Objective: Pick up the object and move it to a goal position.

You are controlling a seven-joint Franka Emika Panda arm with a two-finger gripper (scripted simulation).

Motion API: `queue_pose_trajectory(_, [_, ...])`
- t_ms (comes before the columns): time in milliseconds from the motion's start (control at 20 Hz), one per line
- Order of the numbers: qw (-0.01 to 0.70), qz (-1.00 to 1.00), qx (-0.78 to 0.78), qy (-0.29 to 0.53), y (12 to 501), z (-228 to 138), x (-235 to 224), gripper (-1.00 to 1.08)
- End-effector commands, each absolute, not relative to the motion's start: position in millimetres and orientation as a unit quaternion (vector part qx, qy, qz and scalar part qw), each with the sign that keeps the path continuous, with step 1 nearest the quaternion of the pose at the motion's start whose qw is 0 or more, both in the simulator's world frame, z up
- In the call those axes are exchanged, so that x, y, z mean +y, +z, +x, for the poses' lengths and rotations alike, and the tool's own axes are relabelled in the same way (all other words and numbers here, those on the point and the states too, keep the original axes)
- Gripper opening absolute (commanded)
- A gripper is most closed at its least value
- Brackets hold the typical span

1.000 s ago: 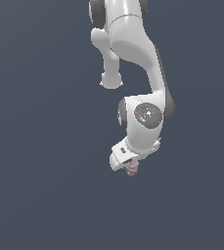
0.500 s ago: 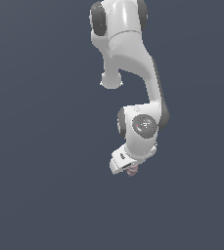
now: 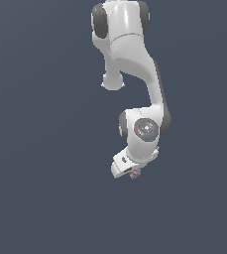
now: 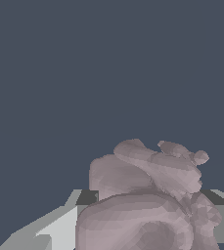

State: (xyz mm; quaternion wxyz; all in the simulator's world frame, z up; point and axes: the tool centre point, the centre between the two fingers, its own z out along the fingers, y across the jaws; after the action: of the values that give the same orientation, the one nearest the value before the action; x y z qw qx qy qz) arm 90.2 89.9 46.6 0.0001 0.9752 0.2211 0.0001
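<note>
Gripper (image 3: 133,173) is clamped on the object (image 3: 134,173), one finger on each side. In the wrist view the grey fingers (image 4: 59,229) flank the object (image 4: 147,200) on both sides and it fills the gap between them. It is a lumpy dusty-pink/mauve blob with several rounded lobes and a few small knobs on one end.

In the exterior view only a small pink bit shows, poking out under the white gripper body. The rest is hidden by the hand. The object is much smaller than the gripper.

Arm (image 3: 130,59) comes down from the top of the exterior view, bends at the elbow and ends in the wrist joint (image 3: 145,129), with the gripper tilted toward the exterior view's left and downward.

Count: one arm, one gripper, one object. No containers visible in either view.

Background is flat dark blue-grey in both views. I cannot tell whether it is a counter or a floor, nor whether the object is touching it or held clear of it.
</note>
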Motion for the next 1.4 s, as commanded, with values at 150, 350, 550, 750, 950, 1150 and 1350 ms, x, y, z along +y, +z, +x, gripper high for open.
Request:
queue_pose_trajectory(150, [0.0,0.975,0.221,0.0,46.5,90.1,90.2,-1.0])
queue_pose_trajectory(350, [0.0,0.975,0.221,0.0,47.4,89.6,90.2,-1.0])
queue_pose_trajectory(550, [0.0,0.975,0.221,0.0,54.2,86.8,90.2,-1.0])
queue_pose_trajectory(750, [0.0,0.975,0.221,0.0,68.1,81.0,90.3,-1.0])
queue_pose_trajectory(950, [0.0,0.975,0.221,0.0,89.5,72.2,90.5,-1.0])
queue_pose_trajectory(1150, [0.0,0.975,0.221,0.0,119.5,60.0,90.7,-1.0])
queue_pose_trajectory(1350, [0.0,0.975,0.221,0.0,157.4,45.0,91.0,-1.0])
